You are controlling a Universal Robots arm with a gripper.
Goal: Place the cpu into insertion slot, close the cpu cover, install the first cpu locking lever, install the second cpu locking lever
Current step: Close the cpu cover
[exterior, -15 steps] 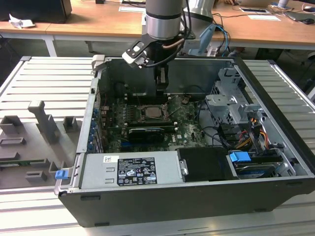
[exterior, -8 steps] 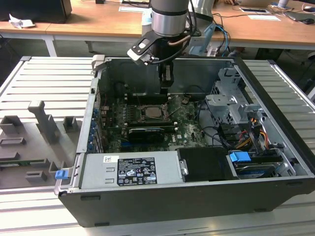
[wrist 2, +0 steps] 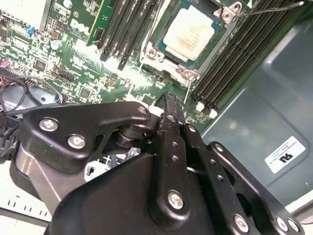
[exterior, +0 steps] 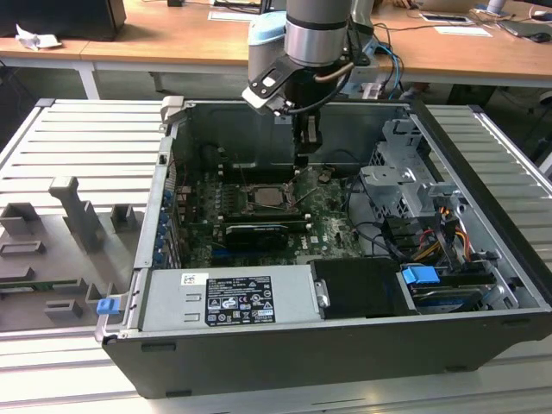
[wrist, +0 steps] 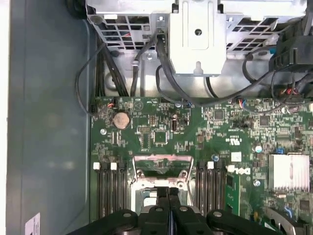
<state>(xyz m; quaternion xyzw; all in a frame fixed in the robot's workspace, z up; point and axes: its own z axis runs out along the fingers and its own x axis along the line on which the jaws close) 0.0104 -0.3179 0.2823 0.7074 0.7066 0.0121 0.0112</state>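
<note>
The cpu [wrist 2: 188, 30] shows us a pale, matt metal face, faintly smudged, within the bright silvery metal rim of the insertion slot [wrist 2: 152, 53]. We find the gripper [wrist 2: 168, 100] matt black with shiny screws, the motherboard [wrist: 161, 122] glossy green, and, at six o'clock in the exterior view, the power supply [exterior: 289, 297] dull grey sheet metal.

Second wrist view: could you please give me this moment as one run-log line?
cpu: lying in insertion slot | tool: shut, empty, over motherboard beside slot
</note>
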